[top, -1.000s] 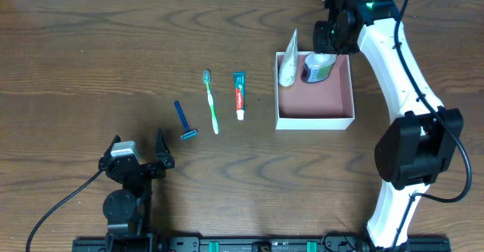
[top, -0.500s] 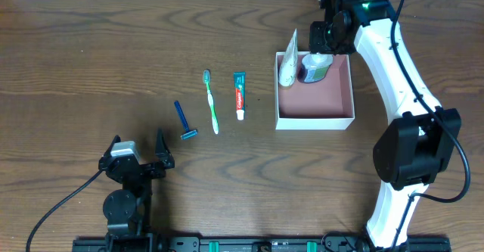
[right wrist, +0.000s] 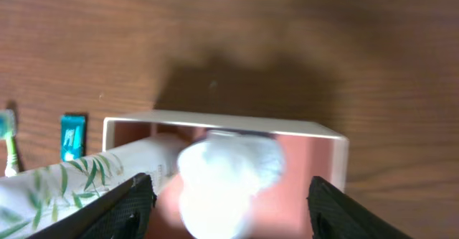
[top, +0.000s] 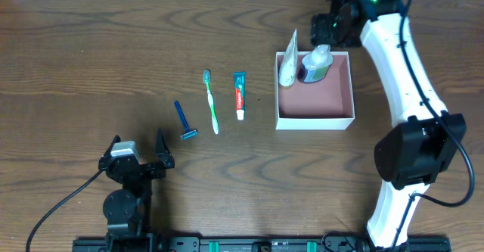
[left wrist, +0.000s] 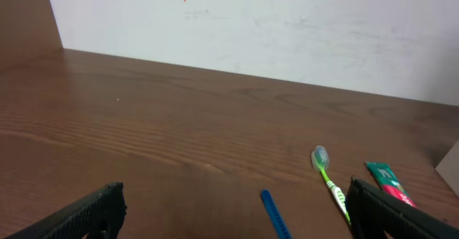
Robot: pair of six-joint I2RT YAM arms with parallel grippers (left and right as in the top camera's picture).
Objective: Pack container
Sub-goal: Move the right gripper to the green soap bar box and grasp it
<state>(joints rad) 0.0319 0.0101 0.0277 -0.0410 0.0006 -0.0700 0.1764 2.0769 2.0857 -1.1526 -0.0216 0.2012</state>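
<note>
The container (top: 314,121), white-walled with a pink inside, sits at the right of the table. A white tube (top: 287,67) leans in its back left corner, and a bottle with a white pump top (top: 318,61) stands beside it. My right gripper (top: 333,23) is open above the container's back edge, with nothing in it. In the right wrist view its fingers (right wrist: 229,207) straddle the blurred pump top (right wrist: 226,174) without touching it, and the container's rim (right wrist: 222,120) and the tube (right wrist: 64,178) show. My left gripper (top: 140,158) is open and empty at the front left.
A green toothbrush (top: 211,101), a small toothpaste tube (top: 240,94) and a blue razor (top: 184,121) lie on the table left of the container. The left wrist view shows the razor (left wrist: 274,214), the toothbrush (left wrist: 326,178) and the toothpaste (left wrist: 387,181) ahead of the gripper (left wrist: 233,217).
My right gripper has moved back and away from the bottle, which now stands free in the container. The left arm has not moved.
</note>
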